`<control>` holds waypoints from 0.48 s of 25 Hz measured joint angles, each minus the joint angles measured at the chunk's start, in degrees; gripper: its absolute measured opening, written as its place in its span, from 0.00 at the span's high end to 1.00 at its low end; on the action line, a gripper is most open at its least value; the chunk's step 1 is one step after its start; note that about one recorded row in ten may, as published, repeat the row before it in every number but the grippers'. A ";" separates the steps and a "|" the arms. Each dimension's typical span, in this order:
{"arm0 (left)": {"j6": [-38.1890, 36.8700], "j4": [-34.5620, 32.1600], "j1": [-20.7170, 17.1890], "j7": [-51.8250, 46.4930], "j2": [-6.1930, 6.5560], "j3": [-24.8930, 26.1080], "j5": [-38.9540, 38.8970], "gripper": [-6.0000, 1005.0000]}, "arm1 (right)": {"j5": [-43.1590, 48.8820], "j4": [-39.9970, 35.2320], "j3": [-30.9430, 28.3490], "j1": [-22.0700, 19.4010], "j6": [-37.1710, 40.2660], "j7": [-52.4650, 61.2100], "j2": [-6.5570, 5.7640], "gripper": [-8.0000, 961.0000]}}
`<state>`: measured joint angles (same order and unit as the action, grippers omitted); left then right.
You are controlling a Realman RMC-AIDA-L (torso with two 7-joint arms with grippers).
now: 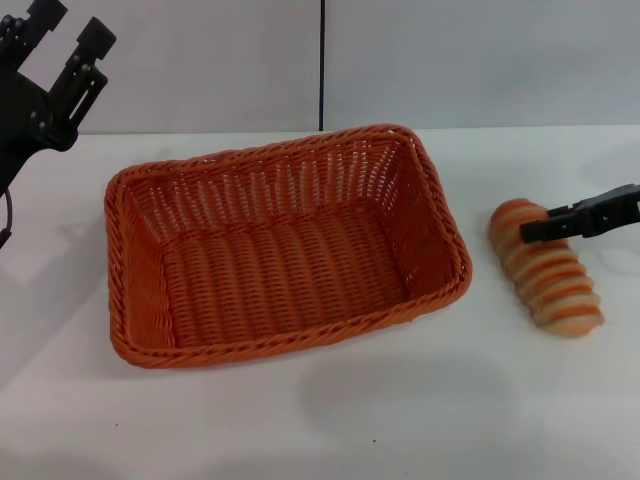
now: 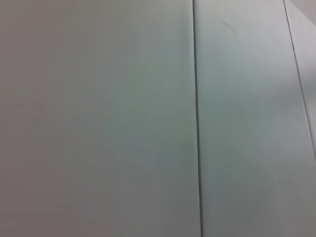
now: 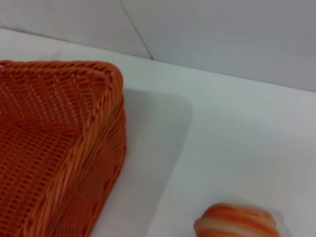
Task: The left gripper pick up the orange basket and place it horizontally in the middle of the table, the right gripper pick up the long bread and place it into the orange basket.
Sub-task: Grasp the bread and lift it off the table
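The orange basket (image 1: 290,335) lies lengthwise in the middle of the white table (image 1: 400,420), and it holds nothing. My left gripper (image 1: 70,25) is raised at the far left, clear of the basket, open and holding nothing. The long bread (image 1: 555,285), striped orange-brown and cream, lies on the table just right of the basket. My right gripper (image 1: 530,232) reaches in from the right edge and hangs over the far end of the loaf. The right wrist view shows a corner of the basket (image 3: 98,123) and one end of the bread (image 3: 237,222) apart on the table.
A pale wall with a dark vertical seam (image 1: 321,65) stands behind the table. The left wrist view shows only that wall and its seam (image 2: 196,123). Bare tabletop lies in front of the basket and around the bread.
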<state>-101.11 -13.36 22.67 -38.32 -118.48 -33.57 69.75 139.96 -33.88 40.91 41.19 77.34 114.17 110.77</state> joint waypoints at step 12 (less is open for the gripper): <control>-0.01 0.75 0.25 0.00 0.00 0.20 -0.23 0.43 | -0.01 -0.83 0.93 -0.61 0.21 -0.67 0.59 0.51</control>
<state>-101.13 -12.60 22.92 -38.32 -118.47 -33.37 69.52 139.95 -34.71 41.84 40.58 77.55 113.49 111.36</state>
